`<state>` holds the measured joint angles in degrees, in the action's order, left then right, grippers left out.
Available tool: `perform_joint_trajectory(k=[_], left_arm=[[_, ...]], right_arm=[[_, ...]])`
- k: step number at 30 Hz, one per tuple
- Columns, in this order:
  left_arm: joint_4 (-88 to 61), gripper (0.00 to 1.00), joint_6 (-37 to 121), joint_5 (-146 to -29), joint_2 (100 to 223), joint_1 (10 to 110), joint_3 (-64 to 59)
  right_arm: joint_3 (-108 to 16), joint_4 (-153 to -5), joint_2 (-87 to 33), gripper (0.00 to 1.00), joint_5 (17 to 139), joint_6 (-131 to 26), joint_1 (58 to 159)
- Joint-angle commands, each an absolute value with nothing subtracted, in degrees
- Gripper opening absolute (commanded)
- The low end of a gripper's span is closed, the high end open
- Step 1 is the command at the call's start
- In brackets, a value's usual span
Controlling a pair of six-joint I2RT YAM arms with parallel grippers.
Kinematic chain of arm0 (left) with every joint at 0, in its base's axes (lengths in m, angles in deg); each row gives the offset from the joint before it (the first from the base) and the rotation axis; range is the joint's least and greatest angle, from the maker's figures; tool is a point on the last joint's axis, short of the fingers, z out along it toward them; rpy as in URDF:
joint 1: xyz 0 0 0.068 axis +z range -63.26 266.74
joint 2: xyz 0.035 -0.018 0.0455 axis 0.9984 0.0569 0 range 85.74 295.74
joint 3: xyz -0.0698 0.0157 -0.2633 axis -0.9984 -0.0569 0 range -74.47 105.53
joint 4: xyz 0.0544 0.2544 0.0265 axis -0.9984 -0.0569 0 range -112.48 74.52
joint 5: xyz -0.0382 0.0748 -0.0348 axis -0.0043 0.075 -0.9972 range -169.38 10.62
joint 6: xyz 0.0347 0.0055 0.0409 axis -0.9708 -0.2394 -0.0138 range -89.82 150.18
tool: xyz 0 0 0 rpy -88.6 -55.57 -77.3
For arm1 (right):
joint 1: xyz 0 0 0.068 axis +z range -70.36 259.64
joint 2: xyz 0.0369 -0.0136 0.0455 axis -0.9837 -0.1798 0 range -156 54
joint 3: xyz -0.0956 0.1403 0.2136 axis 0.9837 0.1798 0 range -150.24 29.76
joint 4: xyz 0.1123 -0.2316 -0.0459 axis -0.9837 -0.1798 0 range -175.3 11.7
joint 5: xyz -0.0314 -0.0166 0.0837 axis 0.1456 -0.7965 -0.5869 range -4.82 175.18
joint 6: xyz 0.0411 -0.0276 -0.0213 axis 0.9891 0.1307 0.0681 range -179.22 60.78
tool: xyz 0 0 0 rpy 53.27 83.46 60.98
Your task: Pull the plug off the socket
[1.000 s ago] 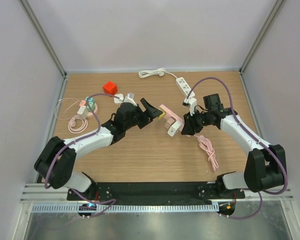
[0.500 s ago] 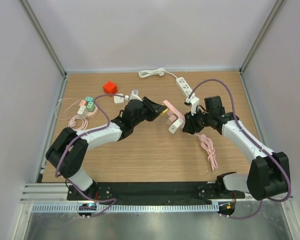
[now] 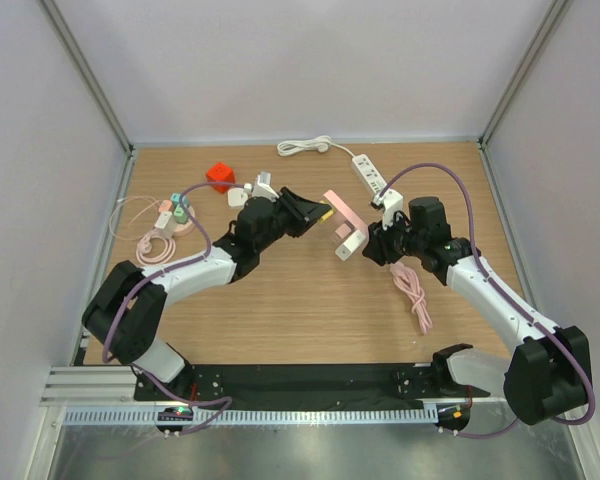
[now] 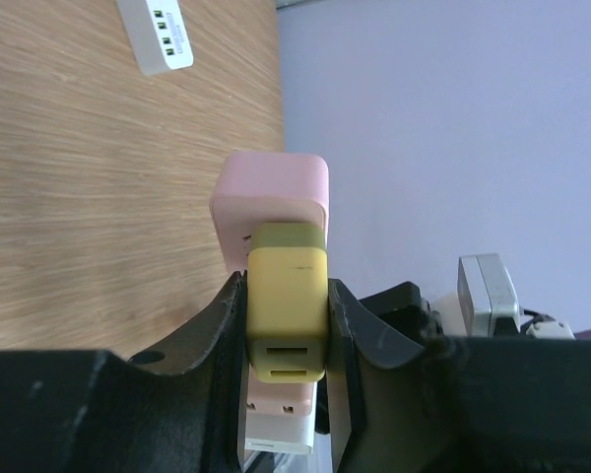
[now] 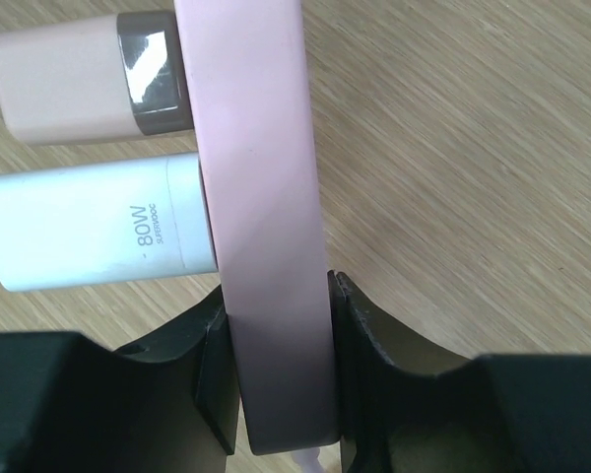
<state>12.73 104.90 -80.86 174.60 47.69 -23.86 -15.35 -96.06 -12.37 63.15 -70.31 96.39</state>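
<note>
Pink plastic marks the socket strip (image 3: 344,215), held between the two arms. The right jaws are closed on its narrow body near one end, one jaw flat against each long side. Just past those jaws a white charger (image 5: 89,229) marked 80W sticks out of the strip's face. The left jaws are clamped on a yellow plug (image 4: 288,305), one jaw against each of its sides. The plug is seated in the strip, its far end meeting the pink face straight ahead of the jaws. Beyond the left jaws a white socket strip (image 4: 158,34) lies on the wooden surface (image 3: 280,300), well apart from the pink one. Behind the right jaws, beside that arm, a bundled pink cable (image 3: 414,292) rests on the surface. A red block (image 3: 219,175) sits well off behind the left jaws, away from the strip.
</note>
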Motion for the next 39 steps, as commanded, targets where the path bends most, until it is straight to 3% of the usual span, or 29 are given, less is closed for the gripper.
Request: perform_joint_trajectory(k=[1, 7, 17, 25, 33, 39], left_arm=[[18.4, 0.00, 99.0, -90.6, 172.7, 51.2, -25.3], [16.5, 0.00, 93.0, -101.4, 173.9, 53.9, -23.1], [3.3, 0.00, 84.6, -95.7, 169.1, 58.3, -25.3], [2.2, 0.00, 84.7, -96.2, 169.8, 68.5, -28.7], [2.6, 0.00, 84.9, -97.4, 180.0, 77.7, -24.4], [0.0, 0.00, 85.6, -97.7, 189.4, 82.5, -14.6]], right_arm=[[-17.3, -88.4, -11.7, 0.01, 77.1, -62.3, 91.2], [-17.1, -88.2, -11.4, 0.01, 75.7, -61.7, 90.1], [-17.0, -88.4, -11.0, 0.01, 73.1, -62.2, 88.8], [-18.4, -93.6, -9.9, 0.01, 58.7, -69.1, 87.5], [-18.8, -94.5, -10.0, 0.01, 57.0, -70.2, 87.3], [-18.9, -94.7, -10.3, 0.01, 57.0, -69.9, 87.0]])
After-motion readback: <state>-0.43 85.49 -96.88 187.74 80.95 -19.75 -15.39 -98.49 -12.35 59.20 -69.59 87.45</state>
